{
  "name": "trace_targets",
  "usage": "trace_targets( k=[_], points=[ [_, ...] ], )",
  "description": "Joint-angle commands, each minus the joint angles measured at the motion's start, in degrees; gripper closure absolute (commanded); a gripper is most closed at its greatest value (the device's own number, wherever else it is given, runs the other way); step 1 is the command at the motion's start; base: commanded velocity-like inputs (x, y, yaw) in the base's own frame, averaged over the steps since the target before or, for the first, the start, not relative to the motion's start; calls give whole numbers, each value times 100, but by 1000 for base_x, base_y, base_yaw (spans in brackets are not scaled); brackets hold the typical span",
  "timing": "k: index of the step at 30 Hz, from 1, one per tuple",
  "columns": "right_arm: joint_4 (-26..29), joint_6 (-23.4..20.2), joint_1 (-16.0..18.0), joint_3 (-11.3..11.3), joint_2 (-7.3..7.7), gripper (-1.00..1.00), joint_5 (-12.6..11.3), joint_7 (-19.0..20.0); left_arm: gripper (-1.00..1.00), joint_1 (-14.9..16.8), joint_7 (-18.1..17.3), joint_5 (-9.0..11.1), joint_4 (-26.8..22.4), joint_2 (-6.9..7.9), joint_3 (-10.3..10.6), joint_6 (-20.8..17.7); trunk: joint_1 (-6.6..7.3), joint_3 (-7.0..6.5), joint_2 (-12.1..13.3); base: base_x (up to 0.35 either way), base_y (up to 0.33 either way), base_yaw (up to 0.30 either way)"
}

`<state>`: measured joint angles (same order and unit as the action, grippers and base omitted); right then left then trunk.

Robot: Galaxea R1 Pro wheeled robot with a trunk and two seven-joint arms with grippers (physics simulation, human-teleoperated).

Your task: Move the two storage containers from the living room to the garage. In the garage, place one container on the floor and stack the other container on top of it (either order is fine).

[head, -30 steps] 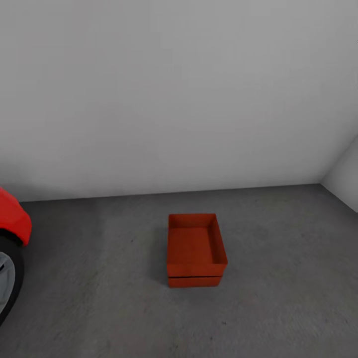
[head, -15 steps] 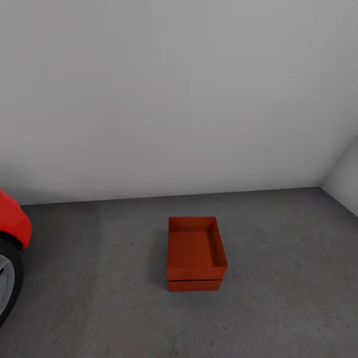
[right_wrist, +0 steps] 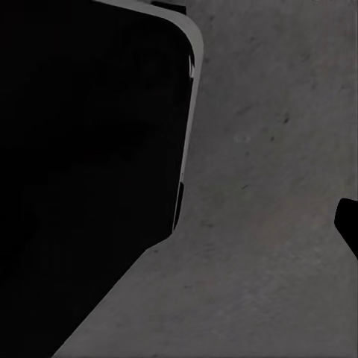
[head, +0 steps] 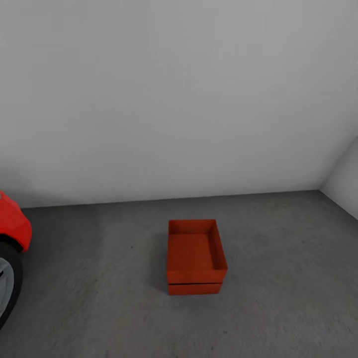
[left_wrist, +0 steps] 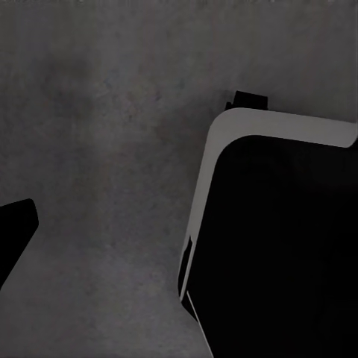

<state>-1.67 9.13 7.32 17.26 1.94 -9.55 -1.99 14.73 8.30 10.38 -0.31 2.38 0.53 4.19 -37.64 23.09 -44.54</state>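
Orange-red, the two containers (head: 195, 256) sit stacked on the grey garage floor (head: 278, 298), one nested on the other, mid-scene and a little short of the far pale wall (head: 179, 99). Against the pictures of a second ago, the stack and the wall's foot line have slid slightly down the head view, and the red car (head: 14, 221) at the left edge shows a touch less; the whole picture shifts together, so the camera is moving, not the bins. By my reading the stacking is done and the robot is drawing away.

From the left wrist, rough floor (left_wrist: 97, 171) lies beneath a dark, pale-edged part of the robot (left_wrist: 283, 246); a black tip (left_wrist: 13, 227) may be a finger, so I cannot tell the fingers' spread.

From the right wrist, likewise floor (right_wrist: 276, 186), dark body (right_wrist: 89, 149), a black sliver (right_wrist: 347, 220): spread unclear. The stack lies well away from both.
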Motion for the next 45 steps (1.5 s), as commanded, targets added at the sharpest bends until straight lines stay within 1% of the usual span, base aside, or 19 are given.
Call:
trace_targets(
  k=[1, 5, 21, 30, 35, 41, 45],
  points=[
    [-18, 35, 7, 51, -4, -100, -56, -3, -100, 3, 5, 43, 5, 0, 9, 21, -1, -3, -4, 0, 0, 0],
    [-18, 36, 7, 57, -22, -100, -56, 0, -100, 3, 5, 43, 5, 0, 9, 21, -1, -39, -4, 0, 0, 0],
    [-18, 90, 7, 50, -21, -100, -58, -2, -100, 3, 5, 43, 5, -1, 9, 21, -1, -184, -4, 0, 0, 0],
    [-18, 60, 7, 53, 13, -100, -56, -3, -100, 3, 5, 43, 5, 0, 9, 21, -1, -265, -4, 0, 0, 0],
    [-18, 80, 7, 54, 6, -100, -55, -8, -100, 3, 5, 43, 5, -2, 9, 21, -1, -311, -4, 0, 0, 0],
    [-17, 96, 7, 64, 22, -100, -46, -7, -100, 3, 5, 43, 5, 0, 9, 21, -1, -365, -4, 0, 0, 0],
    [-18, 97, 7, 80, 2, -100, -4, -11, -100, 3, 5, 43, 5, 0, 9, 21, -1, -402, -4, 0, 0, 0]
  ],
)
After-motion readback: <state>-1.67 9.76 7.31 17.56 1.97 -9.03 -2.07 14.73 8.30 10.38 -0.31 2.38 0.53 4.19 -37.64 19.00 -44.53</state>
